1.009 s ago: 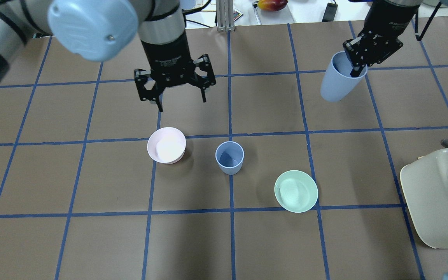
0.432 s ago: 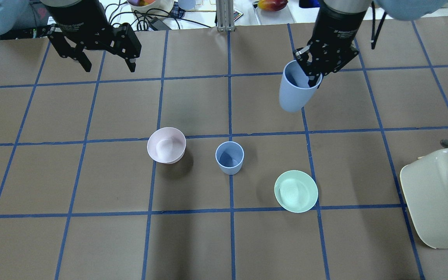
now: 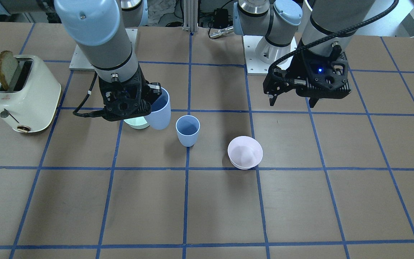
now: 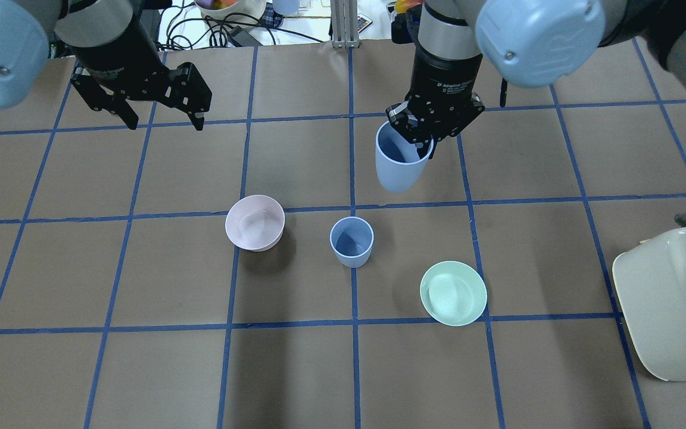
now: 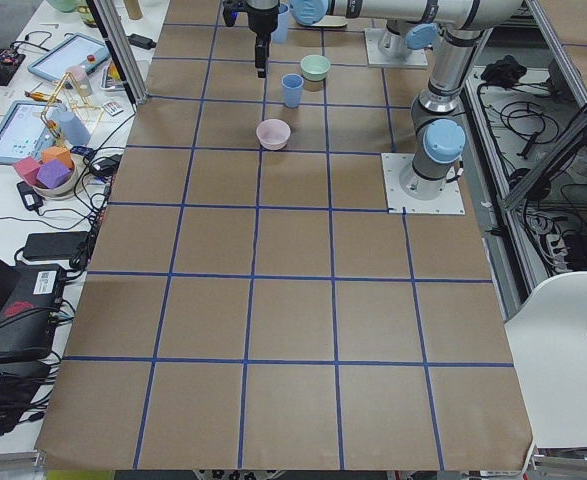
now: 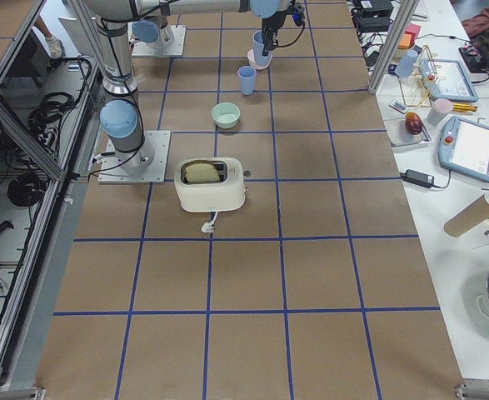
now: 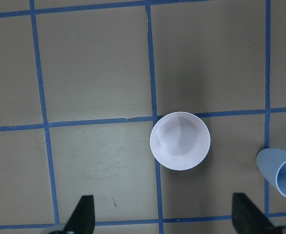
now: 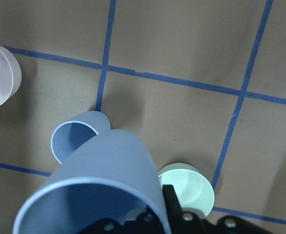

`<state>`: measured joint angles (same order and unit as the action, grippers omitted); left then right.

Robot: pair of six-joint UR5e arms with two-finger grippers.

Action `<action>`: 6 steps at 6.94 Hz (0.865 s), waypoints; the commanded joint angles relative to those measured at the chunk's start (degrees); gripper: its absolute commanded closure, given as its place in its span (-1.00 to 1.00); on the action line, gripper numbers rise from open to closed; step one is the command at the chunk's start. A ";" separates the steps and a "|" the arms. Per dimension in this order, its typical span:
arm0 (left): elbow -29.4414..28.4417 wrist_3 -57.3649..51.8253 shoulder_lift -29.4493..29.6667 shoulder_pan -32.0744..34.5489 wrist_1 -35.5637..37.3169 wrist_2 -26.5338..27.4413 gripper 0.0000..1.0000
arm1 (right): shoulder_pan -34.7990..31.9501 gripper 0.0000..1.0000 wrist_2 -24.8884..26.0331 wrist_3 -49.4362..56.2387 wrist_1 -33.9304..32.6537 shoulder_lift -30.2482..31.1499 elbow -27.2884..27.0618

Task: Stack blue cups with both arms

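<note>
My right pincer point(image 4: 424, 149) gripped the light, stiff, likely slick raised blue cup point(image 4: 396, 170) by its rim; my left pincer point(image 4: 165, 122) stood wide.

Clearance at standing blue cup point(image 4: 352, 241): mouth uncovered, free from above.
On robot's left the pink bowl point(image 4: 255, 222), on its right and nearer the robot the mint bowl point(image 4: 453, 292); each apart from it, bare table point(image 4: 140, 369) between. The held cup point(image 4: 398, 167) in right pincer point(image 4: 423, 146) hangs toward robot's right, not over the mouth. Well apart: left pincer point(image 4: 165, 122), toaster point(image 4: 664, 310).
</note>
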<state>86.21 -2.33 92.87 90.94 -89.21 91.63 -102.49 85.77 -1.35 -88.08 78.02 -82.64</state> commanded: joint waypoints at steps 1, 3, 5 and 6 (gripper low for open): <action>1.69 -0.05 -1.90 -0.06 0.18 -0.22 -1.00 | -4.19 1.00 0.18 -7.23 -8.22 -0.41 -5.06; 1.25 0.04 -1.73 -0.15 -0.26 0.04 -1.00 | -6.13 1.00 0.10 -8.40 -12.90 -1.38 -9.10; 1.25 0.04 -1.82 -0.15 -0.27 0.31 -1.00 | -7.10 1.00 0.01 -8.67 -13.79 -2.34 -10.35; 1.16 0.04 -1.82 -0.15 -0.27 0.31 -1.00 | -7.19 1.00 -0.08 -9.72 -13.70 -2.35 -10.35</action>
<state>87.44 -2.29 91.09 90.80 -89.47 91.90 -109.33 85.79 -10.16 -101.64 75.85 -92.73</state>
